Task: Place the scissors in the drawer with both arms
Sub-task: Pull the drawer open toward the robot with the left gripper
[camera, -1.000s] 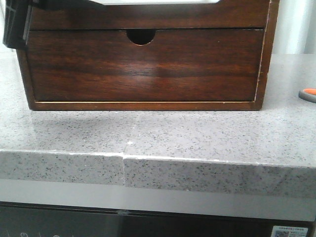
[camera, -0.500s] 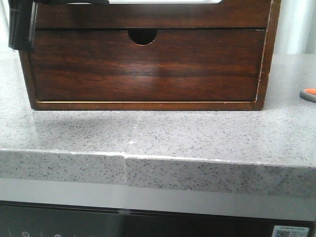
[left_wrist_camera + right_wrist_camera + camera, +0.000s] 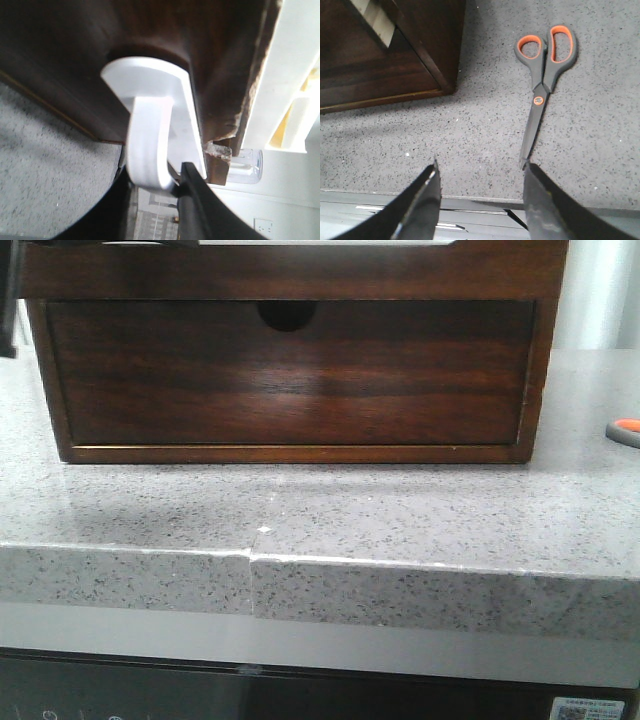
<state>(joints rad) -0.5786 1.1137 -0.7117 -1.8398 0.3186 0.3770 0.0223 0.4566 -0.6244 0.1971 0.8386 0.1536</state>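
Observation:
The drawer (image 3: 300, 275) is the upper dark-brown front of the wooden cabinet, and it overhangs and shades the notched drawer (image 3: 290, 380) below. In the left wrist view my left gripper (image 3: 156, 172) is shut on the drawer's white handle (image 3: 150, 125), against dark wood (image 3: 165, 45). Only a black sliver of that arm (image 3: 5, 310) shows in the front view. The scissors (image 3: 545, 85), with orange and grey handles, lie flat on the counter to the right of the cabinet, and a bit of them (image 3: 625, 430) shows in the front view. My right gripper (image 3: 482, 175) hangs open above the counter, just short of the blade tip.
The grey speckled counter (image 3: 320, 510) ends in a front edge close to the cabinet. A corner of the cabinet (image 3: 440, 75) stands beside the right gripper. A clear container (image 3: 245, 167) shows behind the cabinet.
The upper drawer front has come forward toward the camera and now shades the notched drawer. The black left gripper part has slid leftward, almost out of the front view.

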